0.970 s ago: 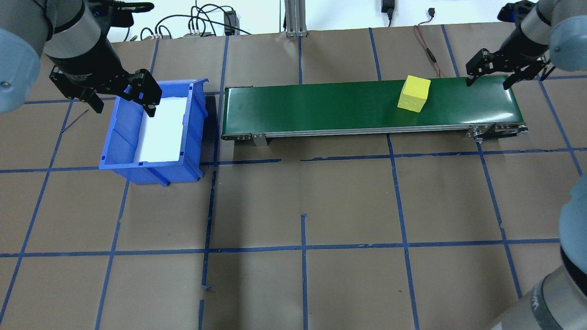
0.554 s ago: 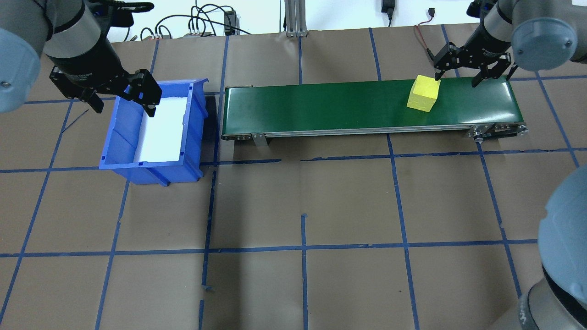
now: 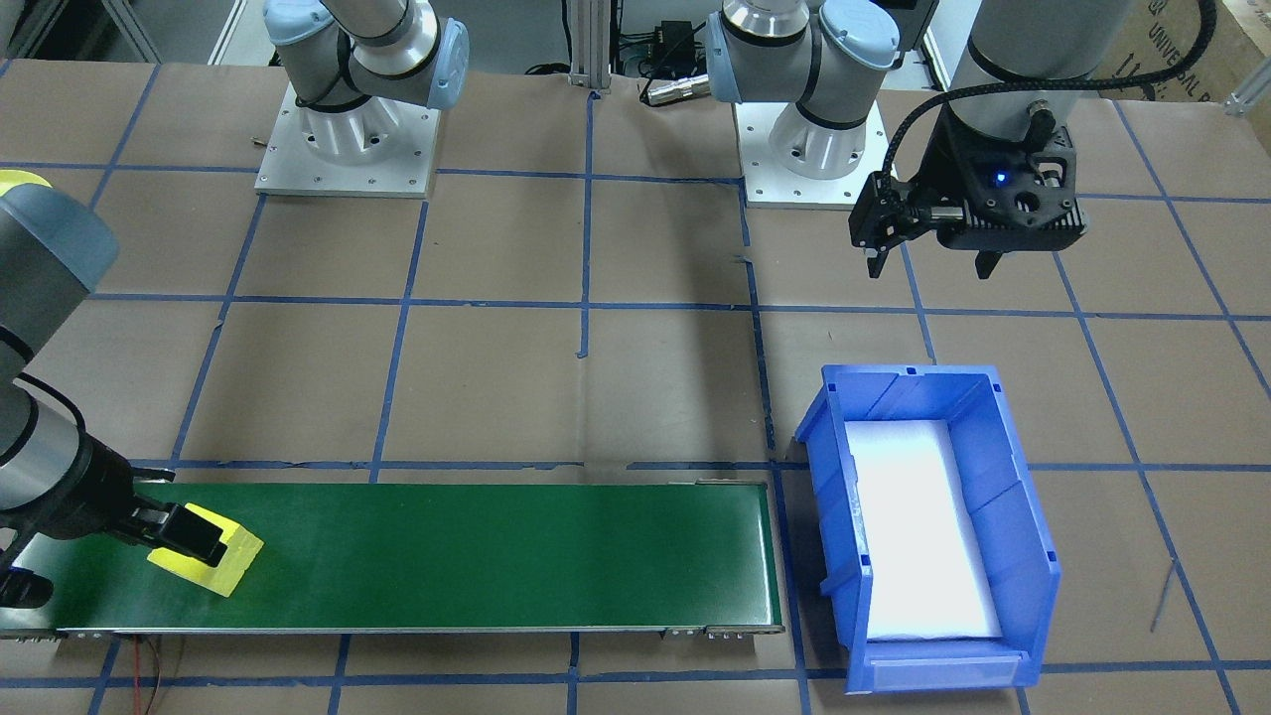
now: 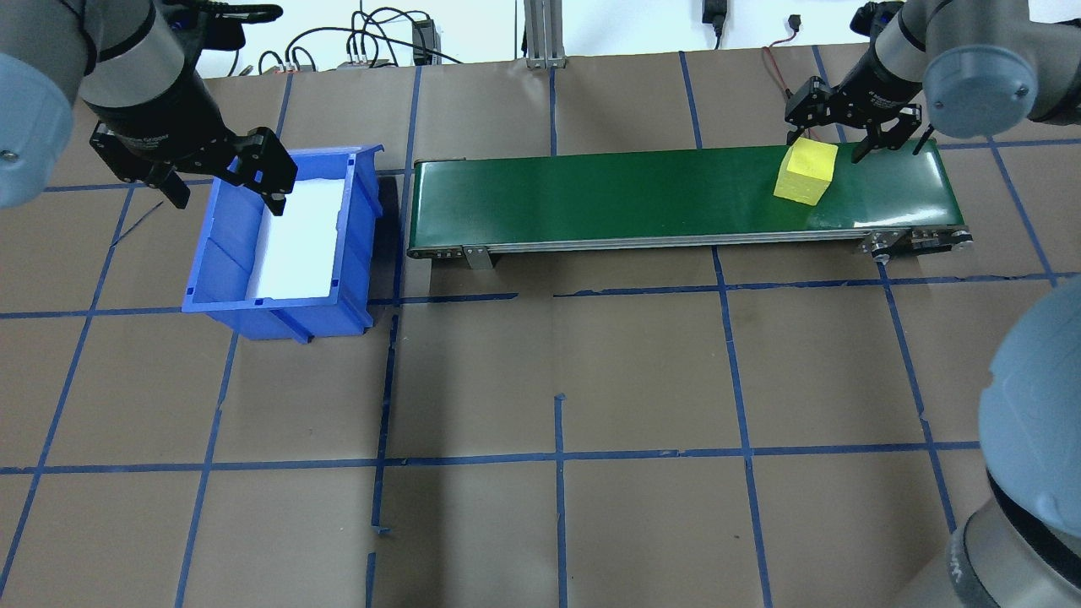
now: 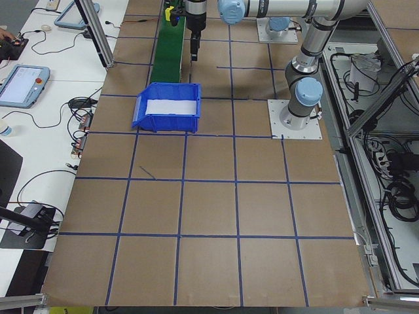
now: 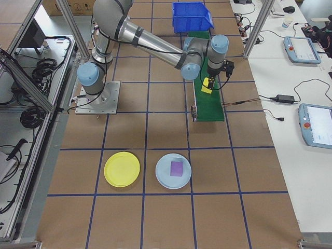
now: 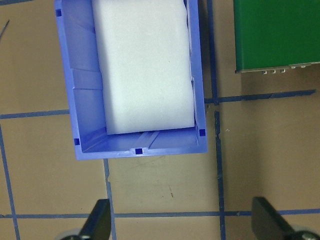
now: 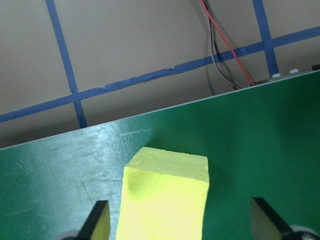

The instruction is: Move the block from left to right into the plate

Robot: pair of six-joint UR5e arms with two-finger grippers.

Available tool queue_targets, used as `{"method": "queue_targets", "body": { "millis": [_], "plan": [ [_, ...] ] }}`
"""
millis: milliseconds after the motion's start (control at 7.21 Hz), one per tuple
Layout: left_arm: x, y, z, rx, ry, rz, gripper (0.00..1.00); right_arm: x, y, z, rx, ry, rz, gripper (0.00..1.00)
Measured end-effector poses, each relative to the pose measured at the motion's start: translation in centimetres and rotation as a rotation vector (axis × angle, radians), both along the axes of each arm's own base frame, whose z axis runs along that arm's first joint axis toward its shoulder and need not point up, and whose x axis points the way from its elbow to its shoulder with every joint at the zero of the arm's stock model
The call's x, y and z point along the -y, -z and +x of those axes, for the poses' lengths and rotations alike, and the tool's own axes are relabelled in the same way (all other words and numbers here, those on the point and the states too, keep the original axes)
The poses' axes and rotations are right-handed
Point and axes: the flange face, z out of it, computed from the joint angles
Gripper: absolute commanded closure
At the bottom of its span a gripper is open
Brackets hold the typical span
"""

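A yellow block point(image 4: 806, 173) lies on the green conveyor belt point(image 4: 591, 194) near its right end. My right gripper point(image 4: 825, 145) is open over the block's far side, one finger on each side of it. The right wrist view shows the block point(image 8: 165, 200) between my fingertips point(image 8: 97, 220), off-centre to the left. In the front-facing view one finger overlaps the block point(image 3: 233, 561). The yellow plate point(image 6: 122, 169) lies on the table far from the belt, in the exterior right view, its edge also in the front-facing view. My left gripper point(image 4: 226, 196) is open and empty by the blue bin point(image 4: 221, 245).
The blue bin point(image 3: 1013, 516) holds only a white liner and stands off the belt's left end. A light blue plate point(image 6: 165, 179) with a purple block point(image 6: 177, 168) lies beside the yellow plate. Red and black wires point(image 8: 225, 45) run behind the belt.
The yellow block has travelled right along the belt. My right gripper has swung left to meet it and now straddles it. The left arm has not moved.
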Motion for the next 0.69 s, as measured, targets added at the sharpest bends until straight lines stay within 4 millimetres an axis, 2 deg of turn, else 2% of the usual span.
{"method": "queue_targets", "body": {
  "millis": [139, 277, 416, 693],
  "plan": [
    [0.0, 0.0, 0.0, 0.000, 0.000, 0.000, 0.00, 0.3, 1.3, 0.0, 0.007, 0.011, 0.012, 0.08],
    [0.0, 0.0, 0.0, 0.000, 0.000, -0.001, 0.00, 0.7, 2.6, -0.2, 0.008, 0.014, 0.020, 0.26],
    [0.0, -0.1, 0.0, 0.000, 0.000, -0.002, 0.00, 0.8, 3.6, -0.3, -0.003, 0.014, 0.031, 0.66],
    [0.0, 0.0, 0.1, -0.001, -0.001, -0.001, 0.00, 0.4, 3.9, -1.2, -0.074, 0.011, 0.058, 0.83]
  ]
}}
